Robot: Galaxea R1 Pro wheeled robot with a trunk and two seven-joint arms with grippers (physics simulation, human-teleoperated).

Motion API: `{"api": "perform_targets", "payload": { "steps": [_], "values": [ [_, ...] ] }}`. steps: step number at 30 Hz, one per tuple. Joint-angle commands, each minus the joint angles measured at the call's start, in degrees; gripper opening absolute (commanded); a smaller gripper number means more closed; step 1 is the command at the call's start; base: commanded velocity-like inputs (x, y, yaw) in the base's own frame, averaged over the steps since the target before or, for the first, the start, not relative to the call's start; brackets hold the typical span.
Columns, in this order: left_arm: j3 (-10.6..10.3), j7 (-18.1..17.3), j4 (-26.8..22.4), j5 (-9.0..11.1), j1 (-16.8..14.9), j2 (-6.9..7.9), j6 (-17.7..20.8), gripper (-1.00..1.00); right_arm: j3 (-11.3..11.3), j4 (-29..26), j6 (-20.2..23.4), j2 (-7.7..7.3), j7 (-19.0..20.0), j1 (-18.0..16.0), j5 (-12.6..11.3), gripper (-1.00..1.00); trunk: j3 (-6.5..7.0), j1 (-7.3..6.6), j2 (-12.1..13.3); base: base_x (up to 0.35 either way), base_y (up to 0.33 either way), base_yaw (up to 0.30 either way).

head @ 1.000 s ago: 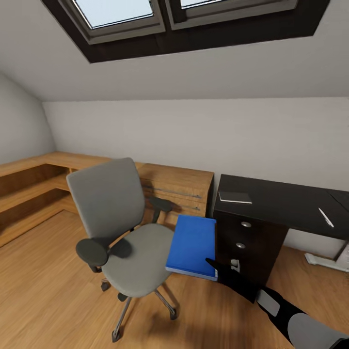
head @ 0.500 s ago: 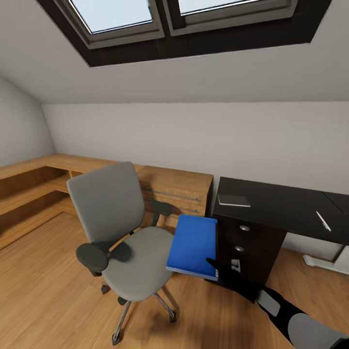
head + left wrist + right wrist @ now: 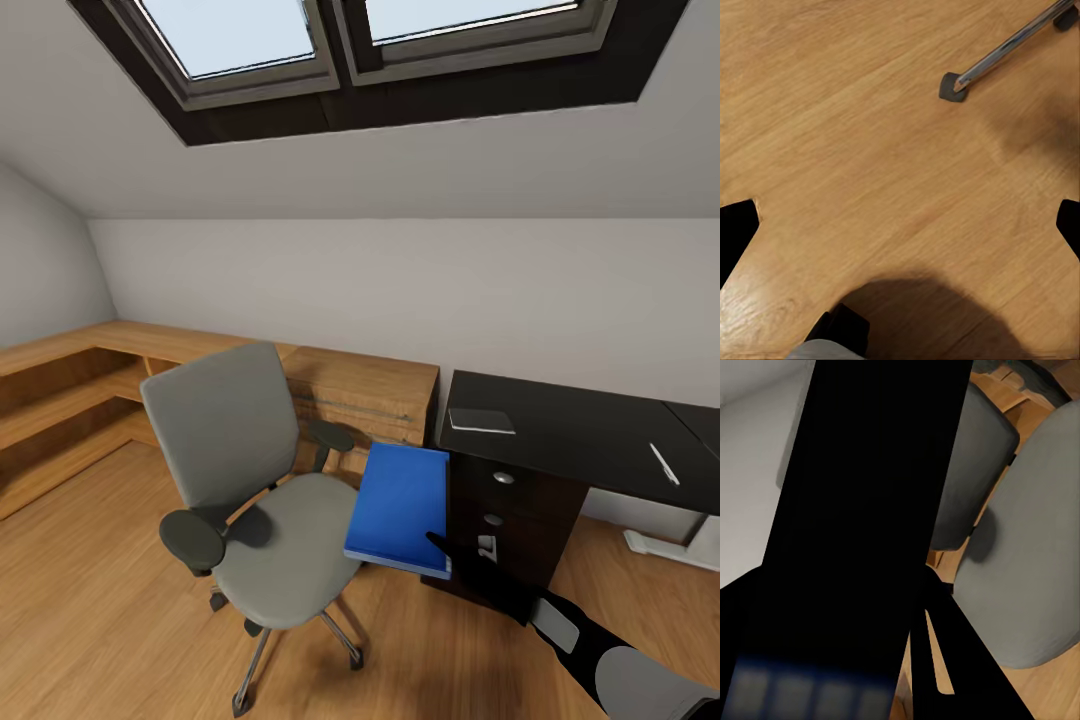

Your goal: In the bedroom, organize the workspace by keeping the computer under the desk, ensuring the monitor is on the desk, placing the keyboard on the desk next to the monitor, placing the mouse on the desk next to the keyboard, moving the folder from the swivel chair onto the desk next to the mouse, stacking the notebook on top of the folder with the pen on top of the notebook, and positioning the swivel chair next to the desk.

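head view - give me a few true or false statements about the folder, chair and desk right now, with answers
1. The folder is held in the right gripper, off the seat. True.
2. The notebook lies on the swivel chair. False: it lies on the desk.
3. The pen lies on the desktop, apart from the notebook. True.
4. The folder is red. False: it is bright blue.
5. A monitor stands on the visible desktop beside the notebook. False: the notebook and pen are what lies there.
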Motion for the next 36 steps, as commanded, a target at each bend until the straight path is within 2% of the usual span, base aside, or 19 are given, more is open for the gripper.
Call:
{"api": "perform_targets", "payload": {
  "steps": [1, 4, 9, 12, 16, 22, 28, 36],
  "values": [
    [-0.33, 0.36, 0.42, 0.32, -0.02, 0.05, -0.25, 1.00, 0.36, -0.01, 0.57, -0.04, 0.12, -0.04, -0.59, -1.00, 0.13, -0.23, 0.39, 0.000, 0.000, 0.000],
    [-0.33, 0.35, 2.63, 0.27, -0.01, -0.01, -0.83, 1.00, 0.36, -0.01, 0.58, -0.06, 0.15, -0.04, -0.59, -1.00, 0.67, -0.89, 1.59, 0.000, 0.000, 0.000],
    [-0.36, 0.03, 7.45, 0.24, -0.01, -0.13, -5.81, 1.00, 0.37, -0.01, 0.59, -0.07, 0.15, -0.04, -0.59, -1.00, 1.57, -1.99, 3.59, 0.000, 0.000, 0.000],
    [-0.45, -1.73, 9.78, 0.25, 0.00, -0.18, -9.39, 1.00, 0.37, -0.01, 0.57, -0.07, 0.11, -0.04, -0.59, -1.00, 2.10, -2.65, 4.80, 0.000, 0.000, 0.000],
    [-0.60, -6.50, 12.94, 0.24, 0.02, -0.33, -13.35, 1.00, 0.37, -0.01, 0.58, -0.07, 0.09, -0.04, -0.59, -1.00, 2.82, -3.52, 6.40, 0.000, 0.000, 0.000],
    [-0.67, -9.03, 14.38, 0.23, 0.01, -0.86, -18.53, 1.00, 0.33, -0.08, 0.56, -0.07, 0.06, -0.04, -0.59, -1.00, 3.90, -4.84, 8.81, 0.000, 0.000, 0.000],
    [-0.72, -9.46, 14.64, 0.29, 0.01, -0.97, -20.66, 1.00, 0.35, -0.11, 0.75, -0.07, 0.00, -0.04, -0.76, -1.00, 5.00, -6.16, 11.21, 0.000, 0.000, 0.000],
    [-0.81, -9.49, 14.69, 0.32, 0.02, -1.01, -21.00, 1.00, 0.29, -0.49, 1.36, -0.07, -0.13, -0.04, -0.93, -1.00, 6.90, -7.92, 14.42, 0.000, 0.000, -0.057]
  ]
}}
